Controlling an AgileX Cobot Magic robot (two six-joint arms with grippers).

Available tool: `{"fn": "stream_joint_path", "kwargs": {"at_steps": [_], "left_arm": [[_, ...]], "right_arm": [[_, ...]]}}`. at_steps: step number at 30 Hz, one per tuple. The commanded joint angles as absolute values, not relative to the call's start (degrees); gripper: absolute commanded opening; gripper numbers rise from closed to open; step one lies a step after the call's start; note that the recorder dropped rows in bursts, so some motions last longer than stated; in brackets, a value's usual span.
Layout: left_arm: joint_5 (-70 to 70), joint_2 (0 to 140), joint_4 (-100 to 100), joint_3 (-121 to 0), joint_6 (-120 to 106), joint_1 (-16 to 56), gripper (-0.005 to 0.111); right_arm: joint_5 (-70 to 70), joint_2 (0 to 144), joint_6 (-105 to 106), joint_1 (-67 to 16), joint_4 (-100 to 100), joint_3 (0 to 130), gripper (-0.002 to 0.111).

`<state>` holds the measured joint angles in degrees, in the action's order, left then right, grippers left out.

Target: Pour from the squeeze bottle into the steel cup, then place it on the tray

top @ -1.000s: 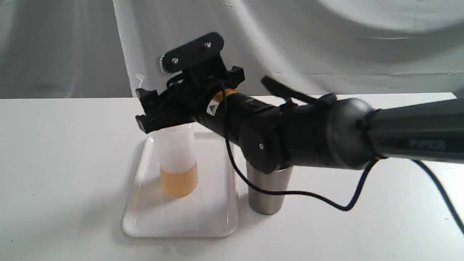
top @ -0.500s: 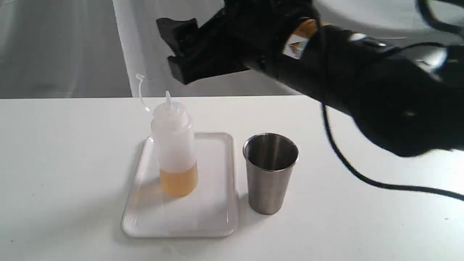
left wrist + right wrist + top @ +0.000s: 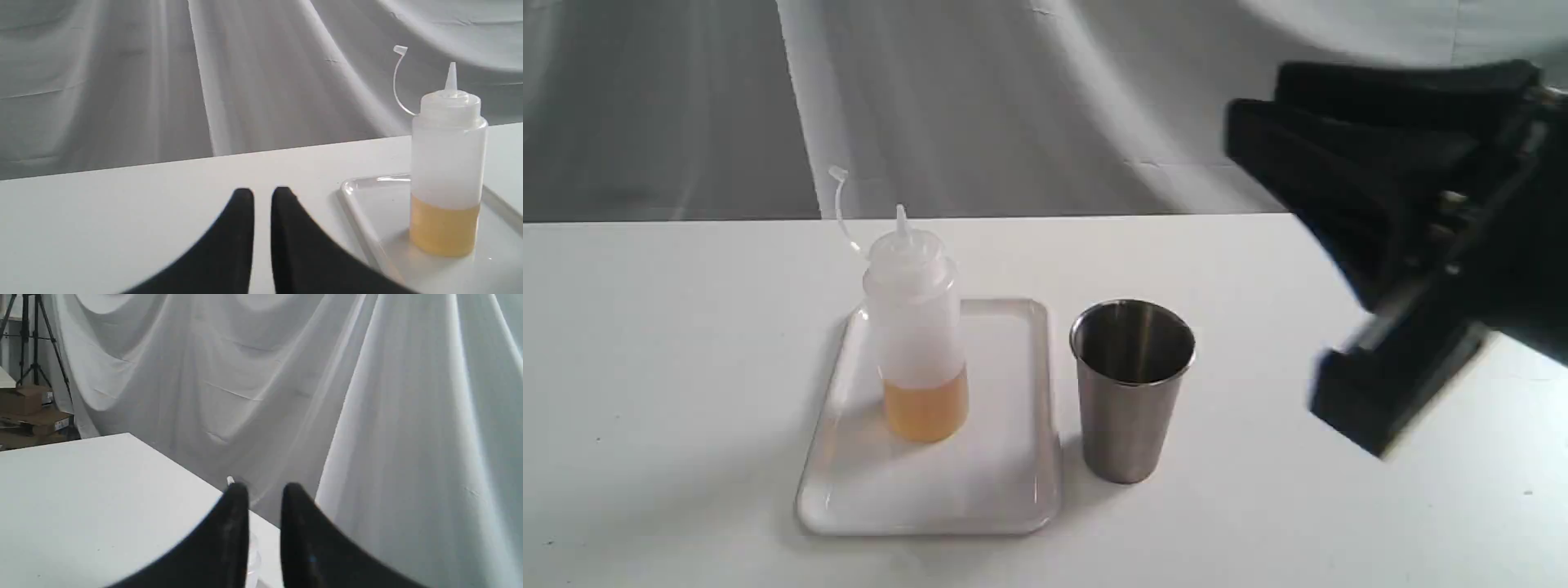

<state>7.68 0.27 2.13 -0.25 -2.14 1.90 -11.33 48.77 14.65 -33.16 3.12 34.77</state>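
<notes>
Exterior view: squeeze bottle (image 3: 917,327) upright on tray (image 3: 1005,490).

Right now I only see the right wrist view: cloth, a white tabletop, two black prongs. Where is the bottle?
Observer: The squeeze bottle stands upright on the tray.
Operator: Is anything inside it?
Observer: Yes, amber liquid fills its lowest part.
Operator: And is there a cup?
Observer: The steel cup stands on the table beside the tray, not on it.
</notes>
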Motion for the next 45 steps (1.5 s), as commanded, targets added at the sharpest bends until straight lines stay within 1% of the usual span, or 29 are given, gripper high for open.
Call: {"fn": "stream_joint_path", "kwargs": {"at_steps": [1,6,10,16,21,26,30,35,40,45], "left_arm": [[7.6,0.0,2.3,0.0,-2.0,2.2,0.008],[7.6,0.0,2.3,0.0,-2.0,2.2,0.008],[7.6,0.0,2.3,0.0,-1.9,2.2,0.008],[7.6,0.0,2.3,0.0,-1.9,2.2,0.008],[7.6,0.0,2.3,0.0,-2.1,2.2,0.008],[7.6,0.0,2.3,0.0,-2.1,2.2,0.008],[7.6,0.0,2.3,0.0,-2.1,2.2,0.008],[7.6,0.0,2.3,0.0,-1.9,2.2,0.008],[7.6,0.0,2.3,0.0,-1.9,2.2,0.008],[7.6,0.0,2.3,0.0,-1.9,2.2,0.008]], "right_arm": [[-6.8,41.6,14.5,-33.2,2.7,32.0,0.000],[2.1,34.6,14.5,-33.2,3.8,30.5,0.000],[10.0,33.4,14.5,-33.2,4.1,30.3,0.000],[8.6,34.1,14.3,-33.2,4.1,28.1,0.000],[4.2,34.0,14.3,-33.3,5.2,24.2,0.000],[2.6,30.5,14.3,-32.8,5.2,19.3,0.000],[2.6,26.0,14.3,-28.0,5.2,14.5,0.000],[2.6,19.7,14.3,-17.8,5.2,10.2,0.000],[2.8,10.3,14.3,-7.2,5.2,7.2,0.000],[5.1,3.2,14.3,1.1,2.2,4.6,0.000]]}}
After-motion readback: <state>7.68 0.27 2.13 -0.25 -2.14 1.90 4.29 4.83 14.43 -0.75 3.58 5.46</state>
